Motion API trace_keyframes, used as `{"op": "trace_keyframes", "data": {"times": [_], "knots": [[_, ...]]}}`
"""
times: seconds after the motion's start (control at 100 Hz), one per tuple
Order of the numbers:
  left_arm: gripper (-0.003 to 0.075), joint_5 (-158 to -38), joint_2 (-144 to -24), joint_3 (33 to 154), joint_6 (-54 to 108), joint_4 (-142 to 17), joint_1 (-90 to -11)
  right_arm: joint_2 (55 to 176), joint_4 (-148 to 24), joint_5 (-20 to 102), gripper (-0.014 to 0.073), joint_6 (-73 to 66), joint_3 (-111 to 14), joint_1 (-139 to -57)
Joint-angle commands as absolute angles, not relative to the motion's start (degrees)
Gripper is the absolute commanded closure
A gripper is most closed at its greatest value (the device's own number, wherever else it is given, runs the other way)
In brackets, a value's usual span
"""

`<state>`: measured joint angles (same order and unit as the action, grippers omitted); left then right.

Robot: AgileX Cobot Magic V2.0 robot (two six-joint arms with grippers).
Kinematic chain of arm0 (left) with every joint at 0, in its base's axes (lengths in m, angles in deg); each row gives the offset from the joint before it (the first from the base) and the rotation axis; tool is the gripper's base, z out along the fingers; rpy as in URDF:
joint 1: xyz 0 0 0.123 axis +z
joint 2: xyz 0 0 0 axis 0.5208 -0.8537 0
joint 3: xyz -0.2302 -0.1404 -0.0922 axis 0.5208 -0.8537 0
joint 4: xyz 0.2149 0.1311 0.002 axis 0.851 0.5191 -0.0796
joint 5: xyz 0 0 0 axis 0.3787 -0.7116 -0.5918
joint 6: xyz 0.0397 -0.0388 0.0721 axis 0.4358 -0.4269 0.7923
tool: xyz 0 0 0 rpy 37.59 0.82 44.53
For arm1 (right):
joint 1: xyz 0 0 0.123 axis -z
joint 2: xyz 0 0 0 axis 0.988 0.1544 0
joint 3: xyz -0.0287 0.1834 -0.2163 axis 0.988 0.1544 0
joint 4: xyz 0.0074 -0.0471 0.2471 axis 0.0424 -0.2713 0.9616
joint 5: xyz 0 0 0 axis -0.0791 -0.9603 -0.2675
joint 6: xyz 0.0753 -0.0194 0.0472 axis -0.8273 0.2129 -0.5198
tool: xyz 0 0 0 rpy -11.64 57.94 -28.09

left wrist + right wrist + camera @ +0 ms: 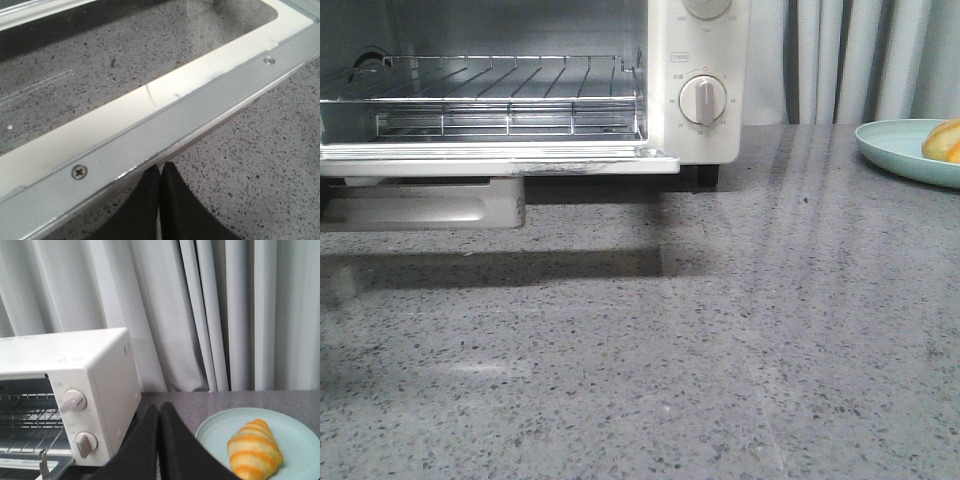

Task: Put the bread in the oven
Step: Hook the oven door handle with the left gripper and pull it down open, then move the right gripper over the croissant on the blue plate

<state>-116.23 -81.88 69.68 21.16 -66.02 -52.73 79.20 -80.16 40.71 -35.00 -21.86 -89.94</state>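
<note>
The white oven point(700, 60) stands at the back left with its door point(500, 158) dropped open and the wire rack point(500, 90) bare. The bread point(254, 449), a golden croissant with pale bands, lies on a pale green plate point(300, 432); in the front view only its edge point(942, 140) shows at the far right. My left gripper point(161, 170) is shut with nothing in it, just at the door's outer edge point(165, 120). My right gripper point(159, 410) is shut and empty, between the oven point(100, 390) and the plate. Neither gripper shows in the front view.
The grey speckled countertop point(720, 330) spreads in front of the oven. Grey curtains point(200, 310) hang behind. The plate point(905, 150) sits at the table's back right. Cream knobs point(702, 99) are on the oven's right panel.
</note>
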Motion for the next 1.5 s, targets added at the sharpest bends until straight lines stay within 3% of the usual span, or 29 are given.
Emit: {"op": "trace_keyframes", "data": {"times": [0.0, 0.21, 0.46, 0.73, 0.85, 1.0, 1.1, 1.49], "knots": [[0.0741, -111.79, -81.33, 71.48, 21.04, -67.23, -52.89, 83.19, -81.42, 43.73, 0.0652, -34.92, -27.12, -89.64], [0.0741, -114.68, -81.33, 71.48, 21.04, -67.35, -52.89, 94.12, -81.56, 35.6, 0.0652, -34.92, -39.08, -89.64], [0.0741, -117.72, -81.33, 71.48, 21.04, -67.35, -52.89, 109.78, -86.22, 15.24, 0.0651, -34.92, -53.95, -89.64], [0.0741, -121.33, -75.09, 71.48, 21.04, -67.35, -52.89, 121.32, -89.67, 11.22, 0.0647, -35.02, -59.59, -87.27], [0.0741, -122.81, -68.9, 71.48, 21.04, -67.35, -52.89, 124.54, -88.37, 11.36, 0.0566, -35.06, -59.59, -85.58], [0.0741, -123.47, -60.93, 71.48, 20.94, -67.7, -52.89, 128.27, -88.23, 11.71, 0.0321, -35.15, -59.59, -82.8], [0.0741, -123.47, -56.73, 71.48, 20.94, -67.81, -52.89, 130.86, -88.23, 12.98, 0.0226, -35.44, -59.59, -80.44], [0.0741, -123.68, -52.38, 71.48, 20.94, -67.81, -52.89, 141.75, -87.65, 14.59, 0.0225, -37.95, -59.59, -77.07]]}}
